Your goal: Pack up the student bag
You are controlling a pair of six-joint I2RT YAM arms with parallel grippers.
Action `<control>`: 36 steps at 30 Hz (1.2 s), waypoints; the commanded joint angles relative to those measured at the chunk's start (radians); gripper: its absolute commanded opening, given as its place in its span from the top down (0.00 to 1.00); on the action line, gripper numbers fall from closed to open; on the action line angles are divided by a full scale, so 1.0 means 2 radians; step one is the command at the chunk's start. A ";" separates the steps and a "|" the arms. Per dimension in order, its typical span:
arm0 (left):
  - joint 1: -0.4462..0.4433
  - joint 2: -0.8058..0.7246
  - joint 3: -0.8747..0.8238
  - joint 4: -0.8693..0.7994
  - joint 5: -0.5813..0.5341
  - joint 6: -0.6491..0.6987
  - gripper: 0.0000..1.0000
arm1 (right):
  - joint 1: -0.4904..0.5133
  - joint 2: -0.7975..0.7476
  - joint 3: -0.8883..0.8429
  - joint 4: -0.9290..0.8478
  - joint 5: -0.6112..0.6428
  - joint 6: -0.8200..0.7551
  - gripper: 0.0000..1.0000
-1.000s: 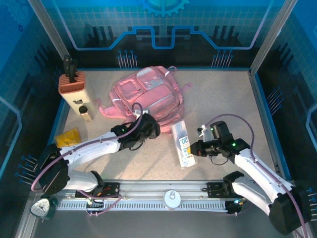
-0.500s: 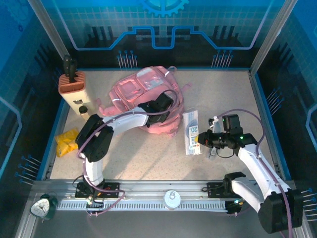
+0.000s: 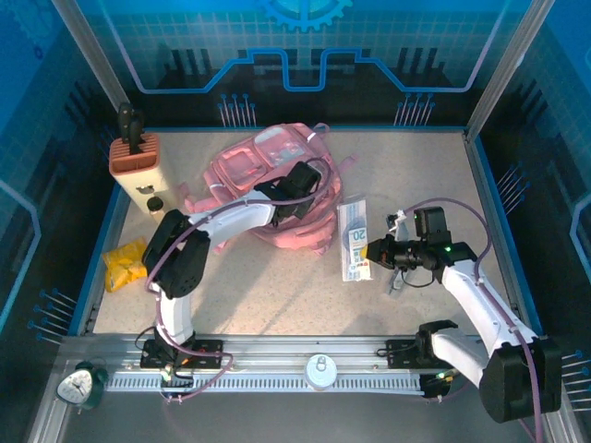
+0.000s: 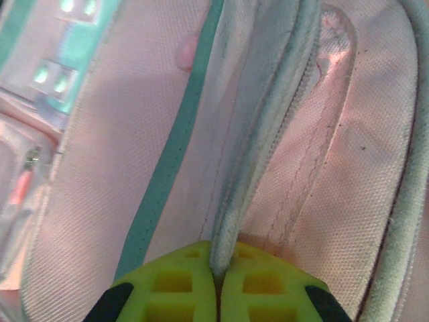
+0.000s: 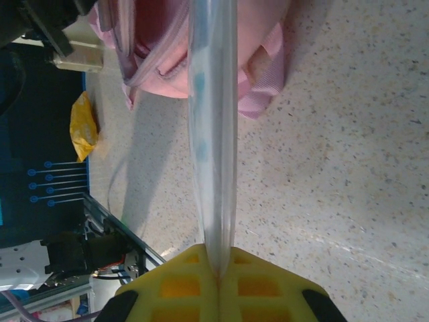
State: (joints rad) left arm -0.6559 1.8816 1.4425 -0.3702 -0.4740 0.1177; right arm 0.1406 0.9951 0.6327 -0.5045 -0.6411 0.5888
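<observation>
Gripping left jaws: we see them clamped on a pale piped ridge of the student bag (image 4: 114, 154); the yellow-green pads (image 4: 174, 285) meet with only that ridge pinched between them.
Student bag: from above, the student bag (image 3: 242, 168) lies on the bench (image 3: 277, 295), in its far half and a little left of the middle. It is pink with paler see-through front pockets, and the left jaws sit over its right side.
Right jaws: closed on the long right edge of a clear packet (image 3: 353, 242) with a printed card inside; in the wrist view the clear packet (image 5: 213, 134) stands edge-on, reaching toward the bag.
Clear packet: just right of the bag, between it and the right jaws; we cannot tell whether its far end touches the bench.
Yellow pouch (image 3: 125, 263): we find it near the bench's left edge, well apart from the bag.
Orange rack (image 3: 135, 155): stands in the far left corner.
</observation>
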 commanded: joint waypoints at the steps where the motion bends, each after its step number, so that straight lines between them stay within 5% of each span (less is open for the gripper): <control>1: 0.005 -0.060 0.036 -0.012 0.013 -0.017 1.00 | -0.008 0.013 0.016 0.036 -0.022 0.031 1.00; 6: 0.007 -0.083 0.064 -0.023 0.030 -0.024 1.00 | 0.018 0.085 0.032 0.125 -0.039 0.076 1.00; 14: 0.007 -0.073 0.124 -0.065 0.060 -0.074 1.00 | 0.103 0.259 0.165 0.217 0.015 0.087 1.00; 20: 0.007 -0.068 0.149 -0.080 0.073 -0.129 1.00 | 0.118 0.402 0.274 0.260 0.036 0.080 0.99; 24: 0.007 -0.061 0.152 -0.078 0.067 -0.156 1.00 | 0.123 0.466 0.333 0.254 0.079 0.070 0.79; 30: 0.008 -0.048 0.153 -0.091 0.073 -0.167 0.99 | 0.121 0.431 0.299 0.236 0.112 0.034 0.52; 33: 0.010 -0.055 0.146 -0.103 0.082 -0.175 0.79 | 0.118 0.361 0.242 0.221 0.149 0.011 0.49; 36: 0.015 -0.085 0.104 -0.098 0.101 -0.197 0.69 | 0.116 0.290 0.181 0.215 0.163 -0.002 0.46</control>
State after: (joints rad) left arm -0.6331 1.7844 1.6791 -0.5953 -0.3092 -0.2157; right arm 0.3767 1.6878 1.0534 -0.0624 -0.3698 0.6495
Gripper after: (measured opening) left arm 0.293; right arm 0.532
